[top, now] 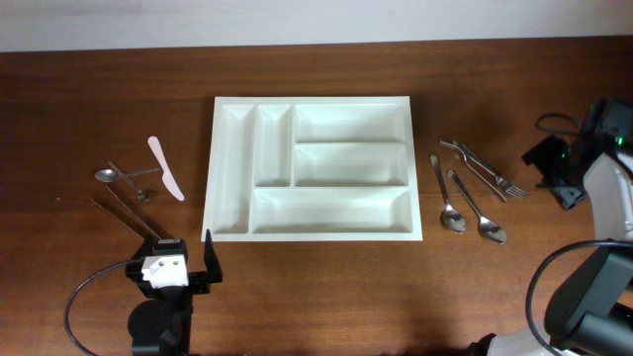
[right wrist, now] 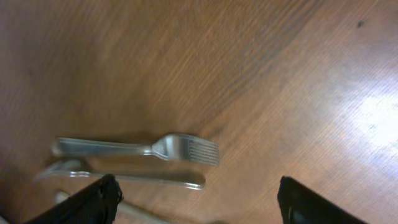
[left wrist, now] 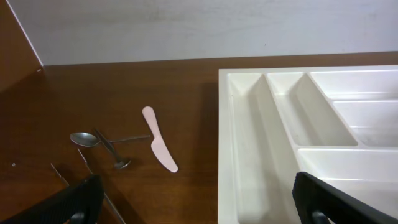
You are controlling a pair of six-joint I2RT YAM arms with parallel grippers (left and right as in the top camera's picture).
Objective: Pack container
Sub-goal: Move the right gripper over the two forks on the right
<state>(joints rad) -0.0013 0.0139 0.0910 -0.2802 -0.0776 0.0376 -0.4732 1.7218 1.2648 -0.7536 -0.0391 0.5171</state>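
Observation:
The container [top: 313, 100], a white five-compartment tray, lies mid-table with nothing in it. Its compartments fill the right of the left wrist view. My left gripper [top: 174, 261] hovers open off the tray's front left corner, its jaws [left wrist: 199, 202] straddling the tray edge and bare wood. My right gripper [top: 554, 176] is open at the far right, just right of two forks [top: 485, 168]. In the right wrist view a fork [right wrist: 155, 148] and a second steel piece [right wrist: 137, 177] lie ahead of the open jaws [right wrist: 199, 199]; nothing is between them.
Two spoons [top: 450, 203] [top: 480, 213] lie between the tray and the forks. Left of the tray are a pale pink knife [top: 166, 168], a small spoon [top: 124, 175] and thin metal sticks [top: 129, 213]. A wall runs along the table's far edge.

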